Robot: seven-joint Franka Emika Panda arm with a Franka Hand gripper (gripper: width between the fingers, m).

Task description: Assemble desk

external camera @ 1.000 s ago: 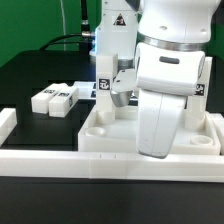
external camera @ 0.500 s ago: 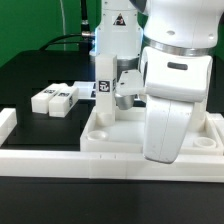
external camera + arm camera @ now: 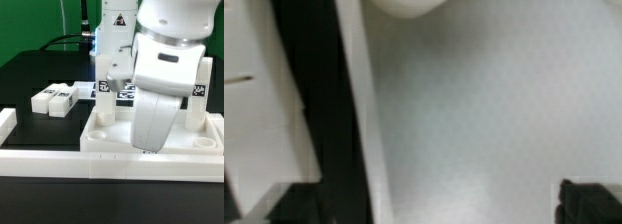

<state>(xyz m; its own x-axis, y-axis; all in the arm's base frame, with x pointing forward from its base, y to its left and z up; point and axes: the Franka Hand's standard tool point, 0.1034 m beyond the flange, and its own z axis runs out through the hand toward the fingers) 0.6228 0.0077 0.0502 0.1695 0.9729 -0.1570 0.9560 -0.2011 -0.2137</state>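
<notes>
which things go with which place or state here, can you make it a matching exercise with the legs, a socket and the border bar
Column one:
1. white square-section plastic leg bearing a black-and-white tag
2. two short white plastic legs side by side
3. round socket in the near corner of the white rectangular panel
4. long low white border bar

Column two:
a. empty
b. lying on the black table, on the exterior view's left
c. running along the front, nearest the camera
d. standing upright on the panel

Pairs: 1-d, 2-b, 3-a, 4-c
</notes>
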